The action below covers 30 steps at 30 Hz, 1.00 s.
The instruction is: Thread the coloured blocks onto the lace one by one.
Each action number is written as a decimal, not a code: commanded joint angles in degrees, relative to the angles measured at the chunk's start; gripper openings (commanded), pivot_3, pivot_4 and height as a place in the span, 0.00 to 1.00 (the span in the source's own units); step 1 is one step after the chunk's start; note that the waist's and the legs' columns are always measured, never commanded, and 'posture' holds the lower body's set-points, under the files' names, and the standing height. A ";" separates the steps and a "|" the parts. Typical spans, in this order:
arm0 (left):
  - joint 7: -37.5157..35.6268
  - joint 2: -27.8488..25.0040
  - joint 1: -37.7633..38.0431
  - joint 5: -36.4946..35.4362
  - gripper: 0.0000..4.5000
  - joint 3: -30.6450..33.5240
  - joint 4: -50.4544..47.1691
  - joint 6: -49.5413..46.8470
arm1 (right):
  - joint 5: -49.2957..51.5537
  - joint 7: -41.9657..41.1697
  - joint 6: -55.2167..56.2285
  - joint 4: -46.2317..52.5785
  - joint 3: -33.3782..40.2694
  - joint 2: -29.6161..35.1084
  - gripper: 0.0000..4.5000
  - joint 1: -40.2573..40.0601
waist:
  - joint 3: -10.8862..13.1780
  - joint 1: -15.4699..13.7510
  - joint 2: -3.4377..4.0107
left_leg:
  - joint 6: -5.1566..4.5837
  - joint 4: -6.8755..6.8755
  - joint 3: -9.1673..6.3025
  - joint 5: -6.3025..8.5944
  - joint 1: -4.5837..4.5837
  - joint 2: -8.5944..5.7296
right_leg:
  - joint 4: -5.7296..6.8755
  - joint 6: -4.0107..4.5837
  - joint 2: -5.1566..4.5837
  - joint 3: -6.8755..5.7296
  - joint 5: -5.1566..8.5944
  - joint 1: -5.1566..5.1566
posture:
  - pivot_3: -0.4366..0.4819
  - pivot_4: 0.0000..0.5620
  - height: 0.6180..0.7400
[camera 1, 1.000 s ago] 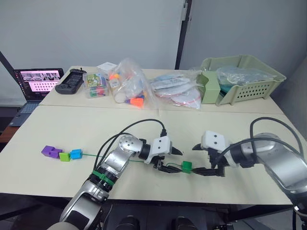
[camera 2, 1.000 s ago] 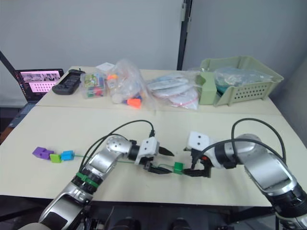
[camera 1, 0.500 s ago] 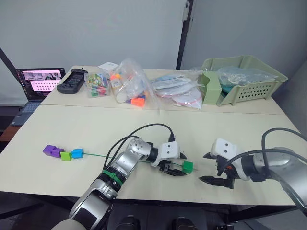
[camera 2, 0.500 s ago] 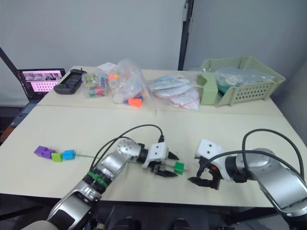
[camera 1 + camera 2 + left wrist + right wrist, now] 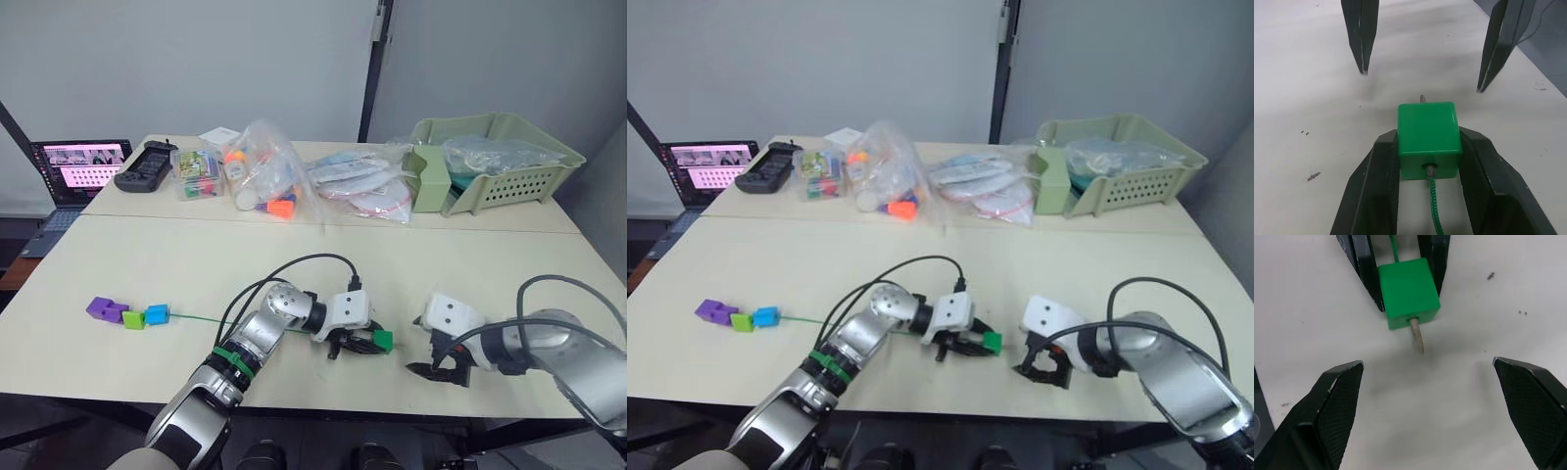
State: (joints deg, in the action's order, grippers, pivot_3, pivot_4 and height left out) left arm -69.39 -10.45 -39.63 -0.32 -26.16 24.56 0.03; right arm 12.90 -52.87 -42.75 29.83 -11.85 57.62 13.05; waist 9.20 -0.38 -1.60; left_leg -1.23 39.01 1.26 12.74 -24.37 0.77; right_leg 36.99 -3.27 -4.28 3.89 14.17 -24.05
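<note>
Left gripper (image 5: 1429, 147) clamps green block (image 5: 1427, 131) threaded on lace (image 5: 1435, 215).

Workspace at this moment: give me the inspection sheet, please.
Surface: pale table, a second one butted behind.
Job's things: dark green block on the lace, grey tip poking out; two purple blocks, lime block and blue block strung at the far end.
Clutter: plastic bags, green basket, clear box.
Grippers: left gripper shut on the dark green block; right gripper open, facing the tip.
Cables: black loops over both arms.
Surroundings: laptop, grey wall.
</note>
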 commanded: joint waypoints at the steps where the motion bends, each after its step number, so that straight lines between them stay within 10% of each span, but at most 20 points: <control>1: -0.28 -0.09 0.10 -0.04 0.26 -0.20 -1.20 -0.06 | -1.98 -0.58 2.07 -0.79 -1.61 -0.49 0.94 2.26 | 0.00 0.02 0.00 | 0.00 0.00 0.00 0.00 0.00 0.00 | 0.00 0.00 0.00 0.00 0.00 0.00 | 0.48 0.27 0.95; 7: 0.09 -0.10 0.12 0.18 0.26 -0.33 -1.37 -0.59 | -3.67 -1.25 2.15 -1.62 -3.64 -0.91 0.51 4.87 | 0.00 0.01 0.00 | 0.00 0.01 0.00 0.00 0.00 0.00 | 0.01 0.00 0.00 0.00 0.00 0.00 | 0.48 0.27 0.95; 20: 0.32 0.06 -0.02 0.24 0.26 -0.36 -1.15 -0.44 | -4.31 -1.68 0.58 -1.41 -5.20 -2.11 0.51 6.21 | 0.00 0.01 0.00 | 0.00 0.01 0.00 0.00 0.00 0.00 | 0.01 0.00 0.00 0.00 0.00 0.00 | 0.48 0.27 0.95; 27: 0.48 -0.11 0.18 0.17 0.26 -0.24 -1.55 -0.34 | -4.64 -1.81 -0.44 -1.69 -5.93 -2.54 0.02 6.64 | 0.00 0.00 0.00 | 0.00 0.01 0.00 0.00 0.00 0.00 | 0.01 0.00 0.00 0.00 0.00 0.00 | 0.48 0.27 0.95; 30: 0.55 0.10 0.11 -0.55 0.26 0.31 -2.08 -0.26 | -4.44 -2.33 -0.83 -1.40 -5.83 -2.08 0.00 6.80 | 0.00 0.01 0.00 | 0.00 0.01 0.00 0.00 0.00 0.00 | 0.01 0.00 0.00 0.00 0.00 0.00 | 0.48 0.27 0.95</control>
State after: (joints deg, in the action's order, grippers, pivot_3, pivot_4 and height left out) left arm -68.91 -10.60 -39.59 -0.32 -26.17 24.26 -0.27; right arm 8.99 -54.91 -43.37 27.57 -18.56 54.94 19.06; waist 9.20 -0.37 -1.59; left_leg -1.23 39.02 1.26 12.74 -24.37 0.78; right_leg 37.00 -3.27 -4.28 3.89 14.17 -24.05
